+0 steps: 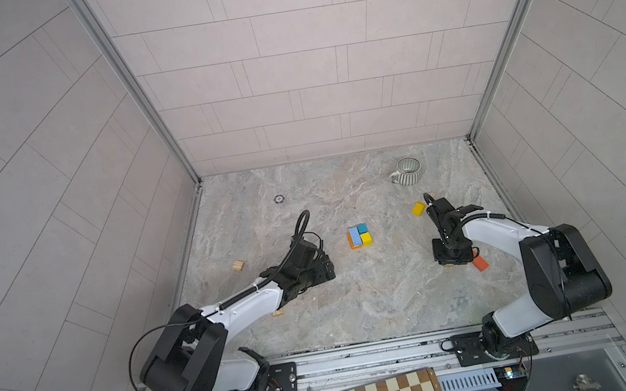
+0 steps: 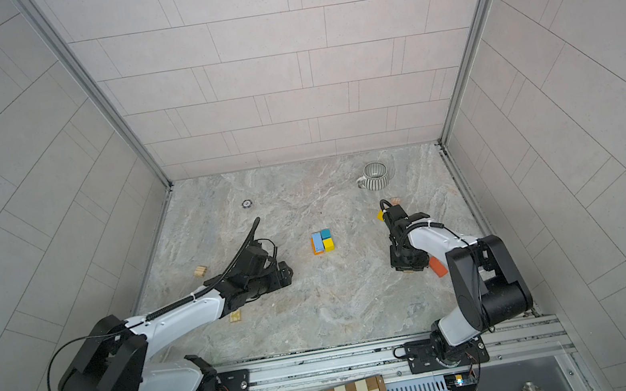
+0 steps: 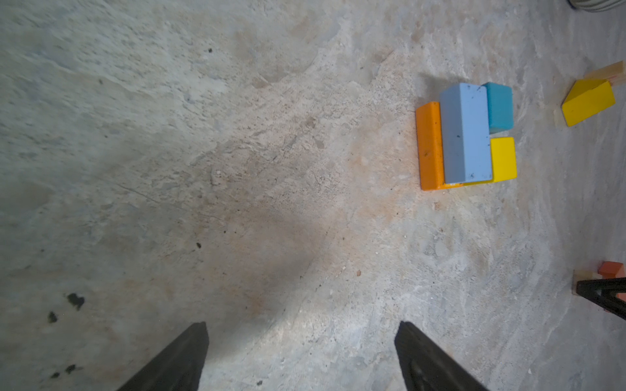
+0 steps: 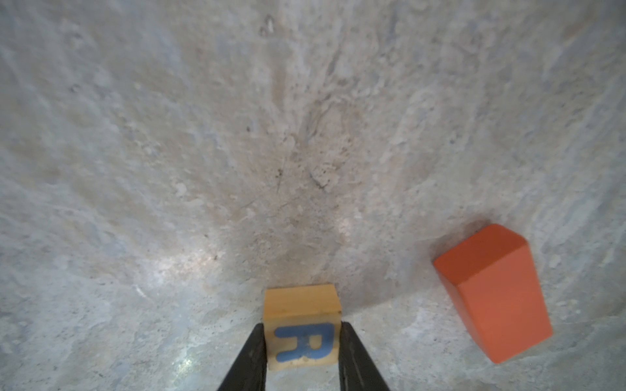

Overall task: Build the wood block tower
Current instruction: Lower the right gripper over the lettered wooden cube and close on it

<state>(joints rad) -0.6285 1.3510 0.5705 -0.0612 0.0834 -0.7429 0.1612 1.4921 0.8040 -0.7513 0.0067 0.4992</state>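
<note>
Tower (image 1: 359, 235): low, four pieces, middle of surface (image 1: 304, 206). R cube (image 4: 301, 342): clamped by right gripper (image 4: 303, 325) near right edge. Left gripper (image 3: 302, 323): spread, empty. Several loose blocks (image 1: 418, 208) unstacked.

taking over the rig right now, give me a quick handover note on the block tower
Left gripper: open, empty, over bare table beside the tower.
Right gripper: jaws closed against both sides of the R cube, which apparently sits on the table.
Tower: only a low cluster mid-table, with a light blue block over an orange block, and a teal cube and yellow cube beside it.
Loose: yellow block, red-orange block by the right gripper, far natural block and near natural block by the left arm.
Left to do: place the R cube on the tower, then stack the rest.
</note>
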